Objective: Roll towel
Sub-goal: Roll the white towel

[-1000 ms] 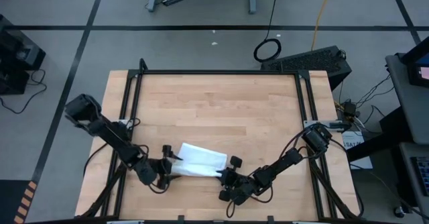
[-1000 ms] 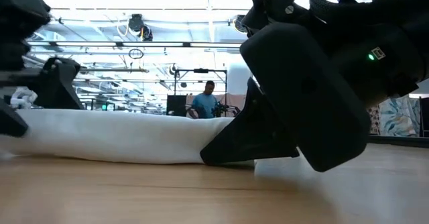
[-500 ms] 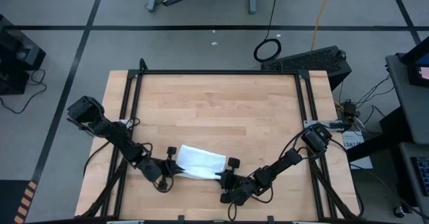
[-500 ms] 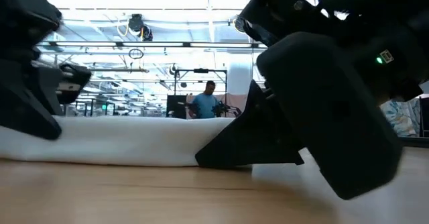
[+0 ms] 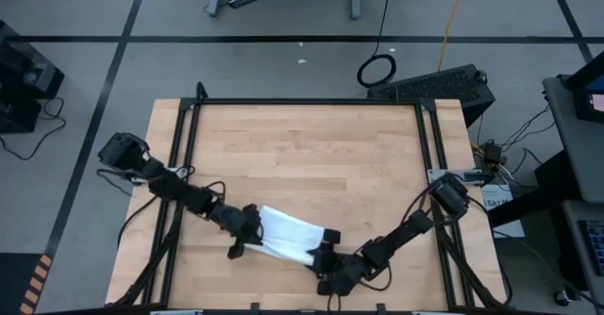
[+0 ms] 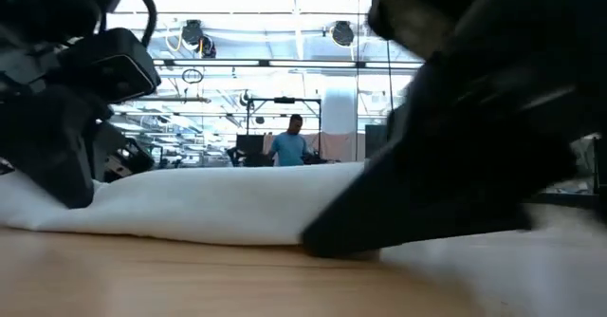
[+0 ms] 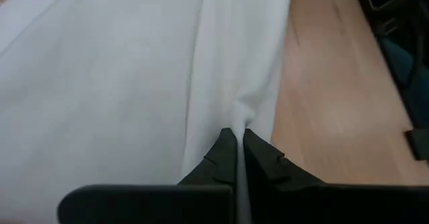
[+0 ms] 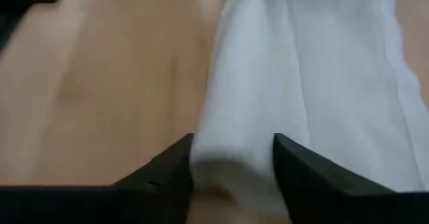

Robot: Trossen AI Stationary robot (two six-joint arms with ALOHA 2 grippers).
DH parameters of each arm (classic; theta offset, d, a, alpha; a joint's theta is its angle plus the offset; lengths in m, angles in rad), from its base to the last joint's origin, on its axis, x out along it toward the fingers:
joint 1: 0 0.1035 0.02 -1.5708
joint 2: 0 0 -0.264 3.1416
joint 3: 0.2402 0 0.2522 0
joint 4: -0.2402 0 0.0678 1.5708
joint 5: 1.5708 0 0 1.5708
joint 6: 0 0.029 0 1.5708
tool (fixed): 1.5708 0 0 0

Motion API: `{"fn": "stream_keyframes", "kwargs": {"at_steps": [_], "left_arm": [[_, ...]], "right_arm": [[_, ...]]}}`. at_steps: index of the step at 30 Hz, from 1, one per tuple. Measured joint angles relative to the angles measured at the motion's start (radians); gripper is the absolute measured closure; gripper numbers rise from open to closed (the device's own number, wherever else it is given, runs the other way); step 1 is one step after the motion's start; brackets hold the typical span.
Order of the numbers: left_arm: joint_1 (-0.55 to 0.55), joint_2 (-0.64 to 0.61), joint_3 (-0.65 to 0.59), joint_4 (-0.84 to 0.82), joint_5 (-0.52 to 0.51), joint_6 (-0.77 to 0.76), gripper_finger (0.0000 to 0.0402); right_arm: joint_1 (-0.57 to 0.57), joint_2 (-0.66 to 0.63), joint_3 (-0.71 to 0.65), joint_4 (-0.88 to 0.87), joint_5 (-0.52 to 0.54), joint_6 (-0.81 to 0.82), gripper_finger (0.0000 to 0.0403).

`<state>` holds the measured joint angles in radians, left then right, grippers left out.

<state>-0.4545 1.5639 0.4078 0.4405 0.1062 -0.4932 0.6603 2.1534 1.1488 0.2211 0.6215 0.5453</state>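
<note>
The white towel (image 5: 291, 232) lies bunched in a long slanting bundle near the table's front edge, resting on the wood. My left gripper (image 5: 251, 235) is at its left end, shut on the cloth (image 7: 120, 83). My right gripper (image 5: 319, 256) stands open at the right end, and the towel's end (image 8: 231, 160) lies between its two fingers. In the low view the towel (image 6: 209, 203) stretches between the left gripper (image 6: 57, 156) and the blurred right gripper (image 6: 427, 194). My left gripper pinches a raised fold of the towel's left end (image 7: 236, 120) between its two fingertips. The fingers slant down from the table's left. The cloth puckers at the pinch, and the towel lies on the table. My right gripper has the towel's end between its spread fingers (image 8: 167, 174); whether they touch the cloth, I cannot tell.
Bare wood (image 5: 302, 155) takes up the far half of the table. Black frame rails (image 5: 184, 136) run along its left, right and far sides. In the low view a person (image 6: 294, 148) stands far off in the room.
My left gripper has gone toward the table's right edge onto the towel's left end, rolled its wrist and shut on a fold there. The towel's left end has been pushed in, and the bundle now slants more.
</note>
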Motion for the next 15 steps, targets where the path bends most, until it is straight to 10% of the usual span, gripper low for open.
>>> {"fn": "stream_keyframes", "kwargs": {"at_steps": [8,15], "left_arm": [[0.079,-0.001,0.000,-0.015,0.157,-0.139,0.0390],[0.088,-0.001,-0.001,-0.007,0.159,-0.238,0.0390]], "right_arm": [[0.091,-0.057,-0.001,-0.048,0.078,0.180,0.0152],[0.098,0.004,0.000,0.240,0.276,-0.072,0.0141]]}}
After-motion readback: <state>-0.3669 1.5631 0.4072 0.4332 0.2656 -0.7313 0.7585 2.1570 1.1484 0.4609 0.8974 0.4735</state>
